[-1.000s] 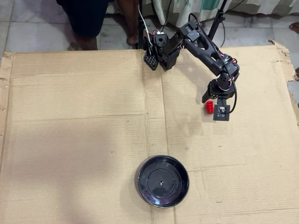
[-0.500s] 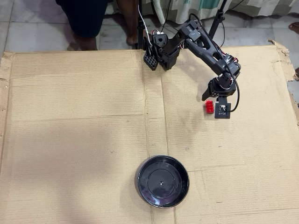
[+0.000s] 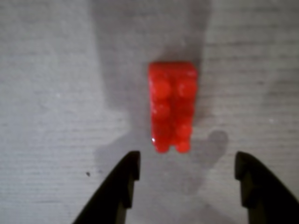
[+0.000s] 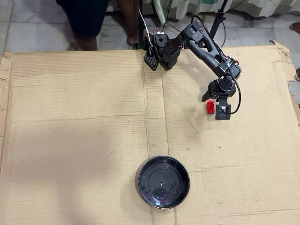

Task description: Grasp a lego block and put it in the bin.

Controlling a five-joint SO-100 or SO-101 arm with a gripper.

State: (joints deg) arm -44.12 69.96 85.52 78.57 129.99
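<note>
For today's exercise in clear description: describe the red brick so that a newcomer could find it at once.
Start at the big cardboard sheet covering the floor, then follow the black arm from the top edge toward the right. The red brick lies flat on the cardboard beside the arm's tip, just ahead of the open tool. It is the only bright red studded thing, far smaller than the black dish.

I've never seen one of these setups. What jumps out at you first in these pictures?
The bright red lego block stands out at once, lying studs-up on the cardboard sheet just ahead of the open gripper in the wrist view. From overhead, the black arm reaches from the sheet's far edge to that brick at the right. The glossy black bin sits alone near the bottom edge, well away from both.
</note>
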